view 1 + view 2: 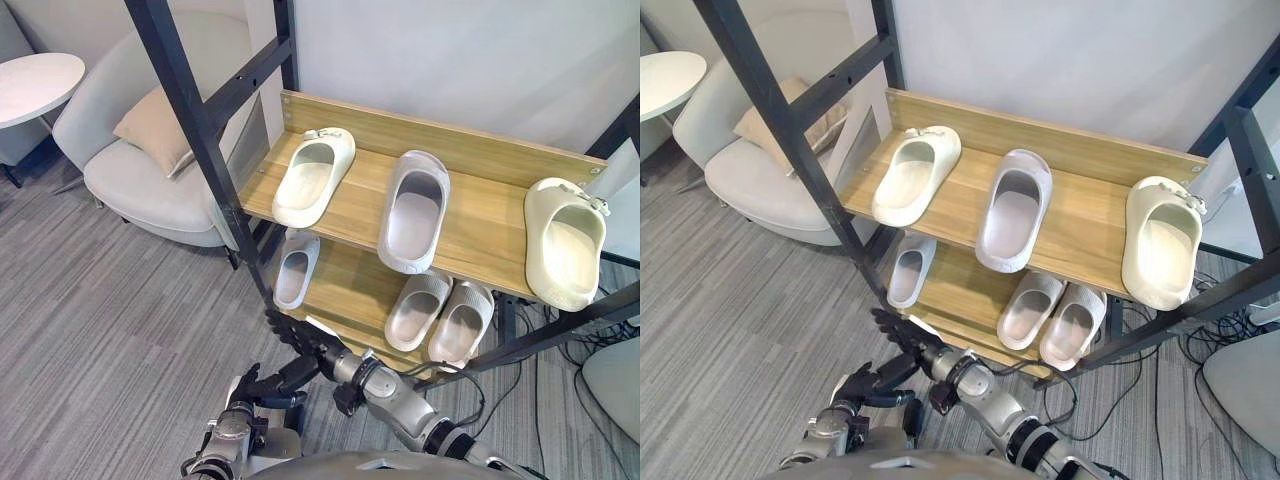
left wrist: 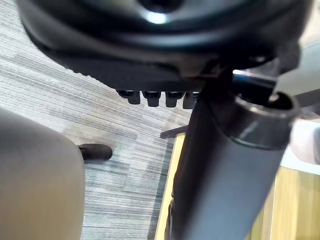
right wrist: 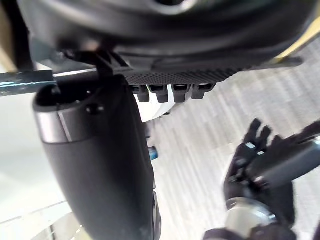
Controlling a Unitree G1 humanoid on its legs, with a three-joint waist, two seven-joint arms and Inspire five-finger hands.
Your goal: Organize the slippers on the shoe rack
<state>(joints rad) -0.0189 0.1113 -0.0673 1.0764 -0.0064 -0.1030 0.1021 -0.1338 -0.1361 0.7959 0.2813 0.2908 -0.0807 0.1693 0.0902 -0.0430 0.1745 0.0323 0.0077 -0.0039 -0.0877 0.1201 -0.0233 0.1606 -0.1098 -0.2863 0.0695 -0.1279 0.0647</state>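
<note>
Grey carpet, wooden shoe rack [image 1: 470, 235]. On its top shelf the left cream slipper [image 1: 313, 176] and right cream slipper [image 1: 565, 243] sat at opposite ends with a grey slipper [image 1: 414, 211] between them, so that pair looked unsorted. Right hand [image 1: 310, 348] and left hand [image 1: 268, 386] hung low by the bottom shelf, fingers relaxed and empty, probably lining up a reach.
</note>
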